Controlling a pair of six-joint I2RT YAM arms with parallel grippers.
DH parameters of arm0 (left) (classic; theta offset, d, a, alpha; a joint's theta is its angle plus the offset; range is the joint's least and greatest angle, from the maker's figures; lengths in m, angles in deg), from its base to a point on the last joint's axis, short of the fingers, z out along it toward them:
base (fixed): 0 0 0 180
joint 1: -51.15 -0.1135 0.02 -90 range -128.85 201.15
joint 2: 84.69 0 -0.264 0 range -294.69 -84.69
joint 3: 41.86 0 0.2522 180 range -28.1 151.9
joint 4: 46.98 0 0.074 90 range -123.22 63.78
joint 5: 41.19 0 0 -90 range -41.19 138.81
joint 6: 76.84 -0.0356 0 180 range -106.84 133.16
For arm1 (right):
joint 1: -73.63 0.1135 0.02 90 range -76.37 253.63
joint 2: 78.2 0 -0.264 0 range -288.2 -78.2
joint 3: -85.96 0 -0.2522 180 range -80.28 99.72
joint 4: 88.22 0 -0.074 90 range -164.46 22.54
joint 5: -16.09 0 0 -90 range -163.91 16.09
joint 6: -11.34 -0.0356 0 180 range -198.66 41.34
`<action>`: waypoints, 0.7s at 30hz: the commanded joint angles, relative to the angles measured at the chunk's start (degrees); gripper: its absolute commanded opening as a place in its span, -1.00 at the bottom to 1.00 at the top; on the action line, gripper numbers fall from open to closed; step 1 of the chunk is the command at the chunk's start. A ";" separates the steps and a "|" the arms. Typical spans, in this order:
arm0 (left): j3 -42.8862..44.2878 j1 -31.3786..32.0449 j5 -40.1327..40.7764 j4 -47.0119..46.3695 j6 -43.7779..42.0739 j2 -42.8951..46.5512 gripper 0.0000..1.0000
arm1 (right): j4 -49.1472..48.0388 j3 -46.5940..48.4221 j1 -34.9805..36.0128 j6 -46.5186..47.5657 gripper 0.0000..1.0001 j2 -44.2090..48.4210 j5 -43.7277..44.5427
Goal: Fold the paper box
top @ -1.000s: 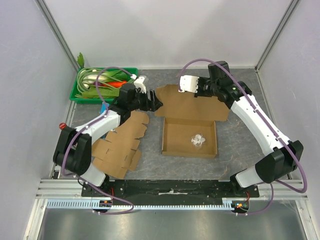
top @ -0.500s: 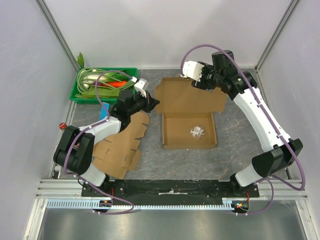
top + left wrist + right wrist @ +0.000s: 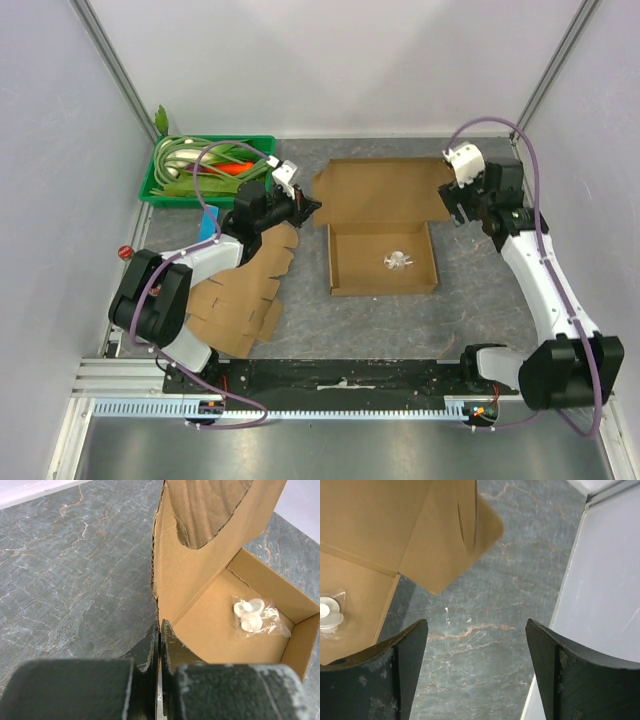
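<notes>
The brown paper box (image 3: 355, 272) sits mid-table as an open tray, its lid panel (image 3: 380, 195) spread toward the back. A small clear bag of white parts (image 3: 397, 260) lies inside it. My left gripper (image 3: 312, 207) is shut on the upright left flap edge of the box (image 3: 210, 625), its fingertips (image 3: 160, 625) pinching the cardboard; the bag (image 3: 252, 617) shows beyond. My right gripper (image 3: 460, 208) stands open just right of the lid's right flap, over bare table. In the right wrist view the gripper (image 3: 476, 627) holds nothing, and the flap (image 3: 450, 550) lies up and to the left.
A flat, unfolded cardboard blank (image 3: 240, 290) lies under my left arm at the left. A green tray (image 3: 205, 170) of vegetables stands at the back left. The enclosure's right wall (image 3: 605, 580) is close beside my right gripper.
My right gripper let go of the lid's back edge, opened and swung to the right. My left gripper shut on the box's left flap. The lid has dropped back.
</notes>
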 commanded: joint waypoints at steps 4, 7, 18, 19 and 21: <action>3.62 -0.28 -5.65 -2.12 -5.00 -2.05 -0.96 | -25.72 -12.59 -7.95 -4.88 0.75 6.16 -16.89; 3.71 -0.28 -6.89 -2.21 -5.35 -2.40 -0.96 | -35.63 -16.11 -10.94 -8.80 0.72 4.23 -24.37; 5.90 -1.77 -11.55 -0.37 -5.70 -3.36 -0.96 | -48.00 -15.07 -19.03 -19.38 -0.15 -9.13 -55.75; 6.25 -1.86 -12.16 0.33 -6.14 -3.45 -0.96 | -46.08 -14.36 -19.03 -18.51 -0.17 -9.66 -57.18; 6.70 -2.30 -12.26 1.04 -6.58 -3.72 -0.96 | -42.56 -12.17 -19.12 -14.83 -0.24 -10.98 -58.95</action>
